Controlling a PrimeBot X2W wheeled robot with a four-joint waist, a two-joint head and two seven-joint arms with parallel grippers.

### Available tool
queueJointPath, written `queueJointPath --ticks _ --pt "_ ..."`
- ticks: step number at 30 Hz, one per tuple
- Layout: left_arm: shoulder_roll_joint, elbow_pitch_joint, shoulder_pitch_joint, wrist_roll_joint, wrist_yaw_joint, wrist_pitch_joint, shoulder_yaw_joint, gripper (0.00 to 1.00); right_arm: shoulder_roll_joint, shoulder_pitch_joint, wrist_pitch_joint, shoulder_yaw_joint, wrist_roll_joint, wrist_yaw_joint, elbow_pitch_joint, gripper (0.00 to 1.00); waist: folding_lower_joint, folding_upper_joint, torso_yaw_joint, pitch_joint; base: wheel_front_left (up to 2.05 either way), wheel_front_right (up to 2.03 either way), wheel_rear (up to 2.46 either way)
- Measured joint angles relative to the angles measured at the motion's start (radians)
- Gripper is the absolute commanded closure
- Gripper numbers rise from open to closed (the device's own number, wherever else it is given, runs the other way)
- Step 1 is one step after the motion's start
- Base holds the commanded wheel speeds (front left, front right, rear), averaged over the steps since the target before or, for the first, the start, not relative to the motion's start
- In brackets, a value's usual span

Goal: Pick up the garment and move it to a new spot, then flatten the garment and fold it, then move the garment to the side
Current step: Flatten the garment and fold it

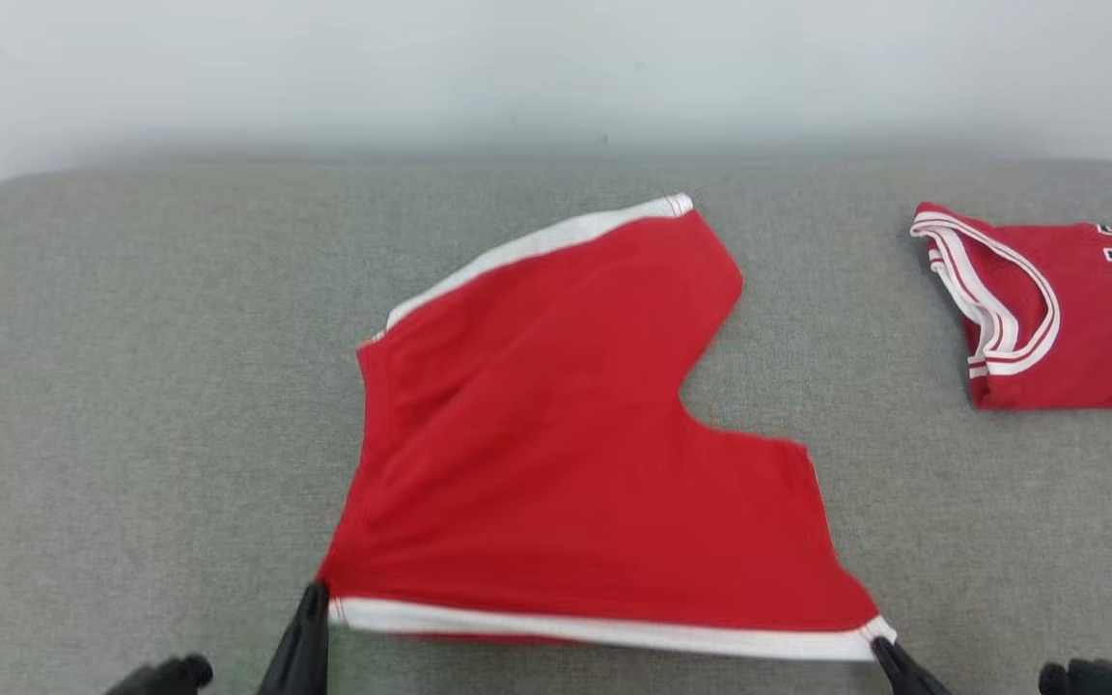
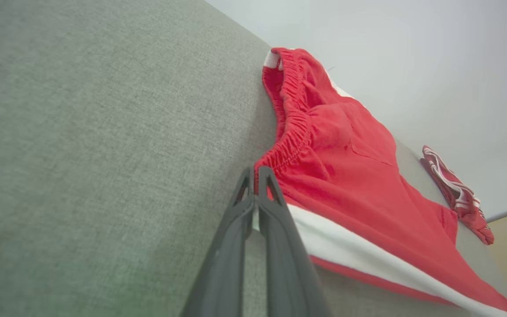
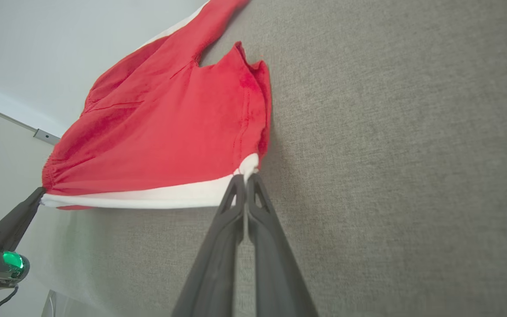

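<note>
Left: my left gripper [image 1: 312, 597] stands at the near left corner of the garment [image 1: 556, 434]. Its two dark fingers are pressed together and clamped on the cloth where the gathered elastic waistband meets the white side stripe [image 1: 604, 629].

Centre: the garment, a pair of red shorts, lies spread on the grey fabric surface [image 1: 131, 386] directly in front of me. The waistband runs along its left side and the two leg openings face right. One leg reaches toward the far edge and carries a second white stripe [image 1: 537, 246]; the other leg lies along the near edge. The near white stripe is drawn straight and taut between my two grippers. This edge is held clear above the surface.

Right: my right gripper [image 1: 880, 649] stands at the near right corner. Its fingers are likewise pressed together, pinching the end of the white stripe at the leg hem.

Far right: a folded red jersey [image 1: 1058, 319] with white trim and lettering rests on the same surface, well apart from the shorts.
</note>
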Motion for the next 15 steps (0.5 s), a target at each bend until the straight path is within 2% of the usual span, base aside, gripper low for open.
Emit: queueJointPath --ticks 7,11,15 --pt "-0.022 -0.015 0.060 0.045 -0.004 0.000 0.015 1.00 0.069 0.082 0.088 -0.075 -0.065 0.000 -0.129 1.00 0.0002 0.0002 0.013 -0.009 0.00 0.00 0.00" --pt "-0.034 -0.034 0.057 0.066 -0.021 0.000 0.025 1.00 0.090 0.068 0.109 -0.114 -0.090 0.000 -0.182 1.00 0.0003 0.0002 0.013 -0.011 0.00 0.00 0.00" --pt "-0.050 -0.058 0.023 0.060 -0.040 0.000 0.042 1.00 0.081 -0.015 0.136 -0.149 -0.113 0.000 -0.214 1.00 0.0003 0.0003 0.012 -0.010 0.00 0.00 0.00"
